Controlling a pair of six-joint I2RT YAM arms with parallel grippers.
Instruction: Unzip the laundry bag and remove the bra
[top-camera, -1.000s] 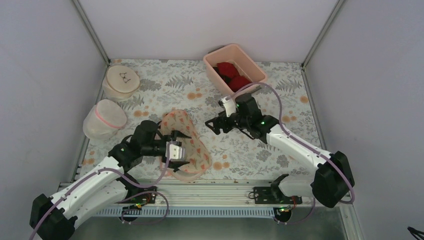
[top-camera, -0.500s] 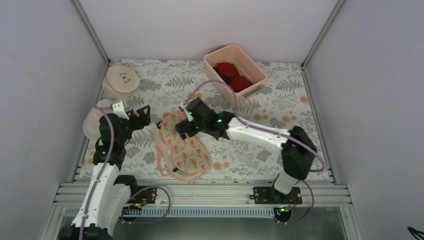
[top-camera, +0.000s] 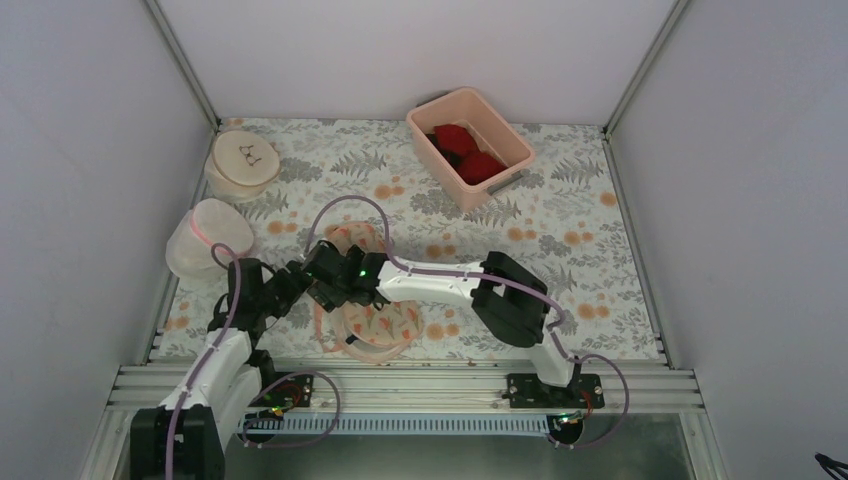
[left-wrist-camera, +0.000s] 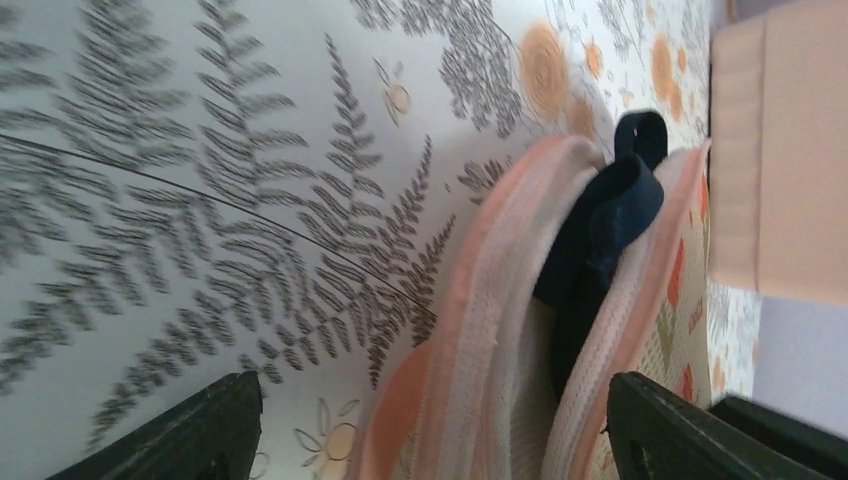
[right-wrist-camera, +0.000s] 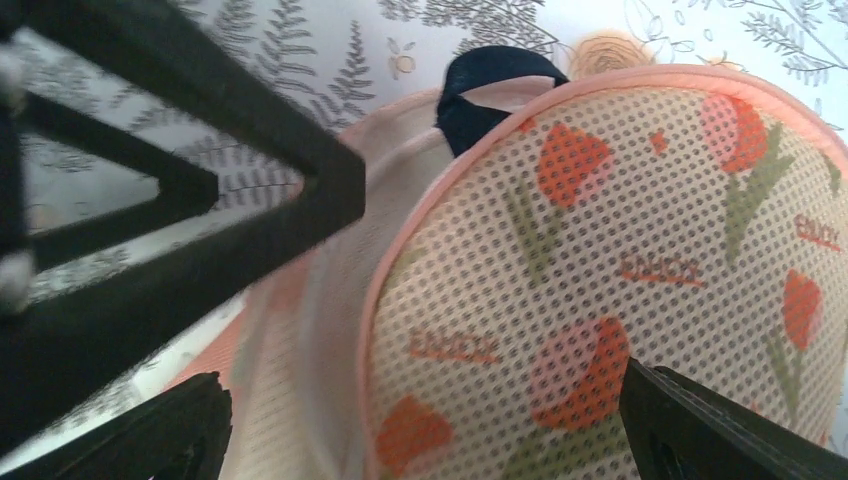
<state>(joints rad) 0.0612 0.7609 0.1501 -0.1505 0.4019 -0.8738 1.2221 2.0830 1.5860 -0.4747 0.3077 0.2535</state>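
Observation:
The laundry bag (top-camera: 375, 318), cream mesh with orange-red flowers and pink trim, lies flat near the table's front. In the left wrist view its two pink-trimmed edges (left-wrist-camera: 500, 330) stand apart, and the dark navy bra (left-wrist-camera: 600, 225) shows between them, a strap loop sticking out at the far end. The strap also shows in the right wrist view (right-wrist-camera: 490, 90), beside the bag's top (right-wrist-camera: 600, 260). My left gripper (top-camera: 297, 281) is open, its jaws astride the bag's edge (left-wrist-camera: 430, 440). My right gripper (top-camera: 325, 277) is open just above the bag's left side (right-wrist-camera: 430, 440), close to the left gripper's fingers (right-wrist-camera: 180, 190).
A pink bin (top-camera: 468, 135) with red garments stands at the back. A round beige bag (top-camera: 243, 160) and a white mesh dome bag (top-camera: 208, 237) stand at the left. The right arm (top-camera: 440, 285) stretches across the bag.
My left gripper came down and right from beside the dome bag to the bag's left edge. My right gripper moved left and nearer along the bag, meeting the left one.

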